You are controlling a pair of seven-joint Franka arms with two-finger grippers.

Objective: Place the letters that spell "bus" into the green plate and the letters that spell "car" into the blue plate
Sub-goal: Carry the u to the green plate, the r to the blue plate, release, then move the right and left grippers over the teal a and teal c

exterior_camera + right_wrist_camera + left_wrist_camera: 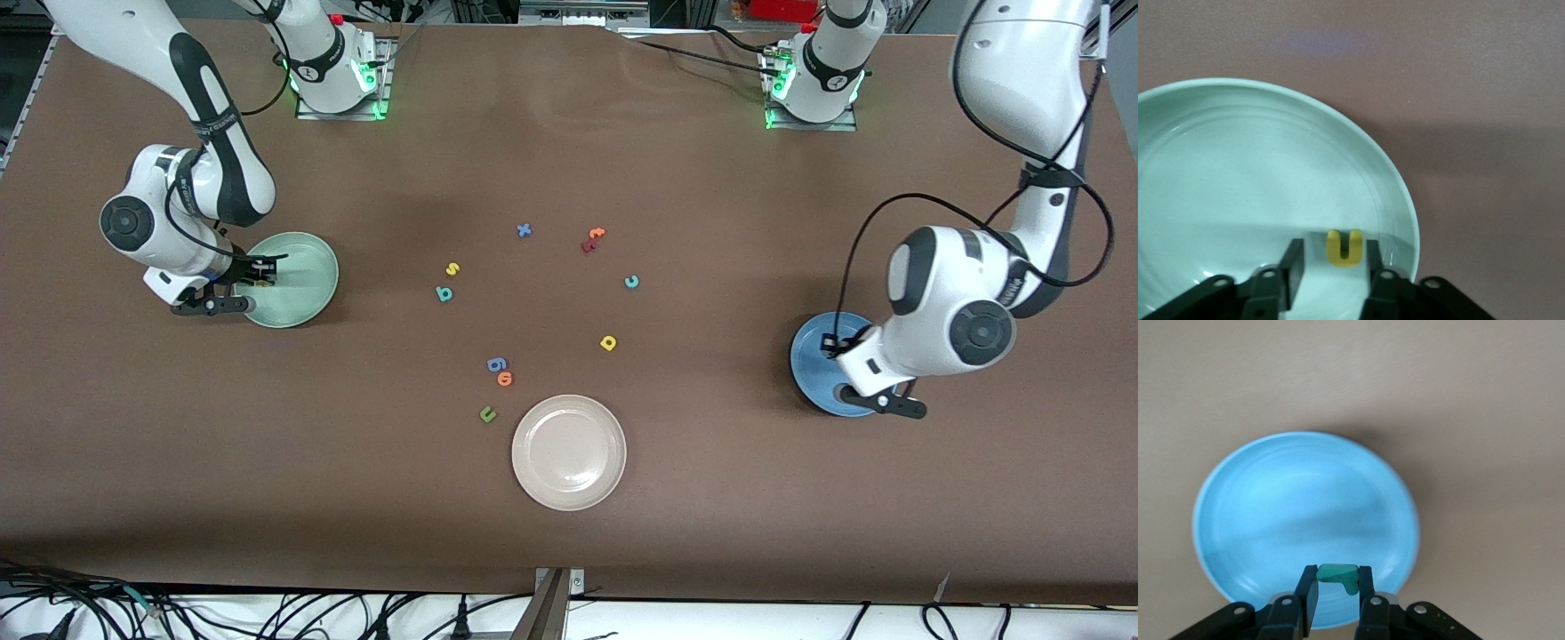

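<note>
My left gripper (1337, 575) is shut on the small teal r (1338, 573) and holds it above the blue plate (1298, 500), which lies at the left arm's end of the table (811, 354). My right gripper (1333, 245) stands open low over the green plate (1238, 173). The yellow u (1343, 248) lies on that plate between the fingers, with a gap on each side. On the table's middle lie the yellow s (452, 268), the teal b (444, 293), the teal c (631, 282) and the yellow a (608, 342).
A beige-white plate (569, 452) lies nearer the front camera. Beside it are a green u (487, 413), an orange o (505, 379) and a blue g (496, 364). A blue x (524, 230), an orange letter (596, 234) and a dark red one (588, 246) lie toward the bases.
</note>
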